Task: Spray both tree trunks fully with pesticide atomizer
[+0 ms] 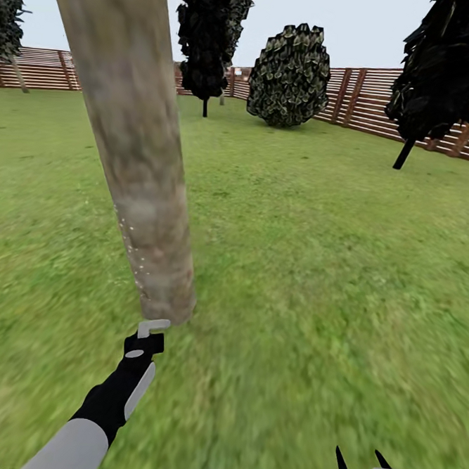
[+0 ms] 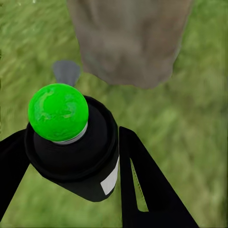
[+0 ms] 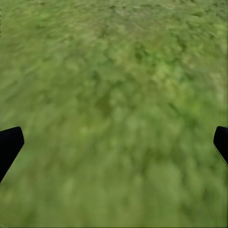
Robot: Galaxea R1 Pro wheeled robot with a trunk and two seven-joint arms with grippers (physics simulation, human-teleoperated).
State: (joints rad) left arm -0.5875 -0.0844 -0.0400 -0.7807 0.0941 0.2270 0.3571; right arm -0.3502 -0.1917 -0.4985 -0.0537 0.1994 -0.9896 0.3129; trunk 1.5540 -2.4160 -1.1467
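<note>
A: Step in hand looks like spraying. The left gripper (image 2: 71, 156) is clamped around the pesticide atomizer (image 2: 71, 142), green cap up, aimed at the base of the tree trunk (image 1: 138, 163) left of centre in the head view.

B: White specks dot the trunk's lower left edge, probably spray. Right gripper (image 1: 364, 465)?

A: Lower right, fingers spread, nothing held, over grass (image 3: 114, 104).

B: Next move, I'd judge: sweep higher; upper trunk appears bare.

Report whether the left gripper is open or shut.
Shut on the pesticide atomizer. In the left wrist view the black fingers of the left gripper press both sides of the bottle, which points at the tree trunk.
</note>
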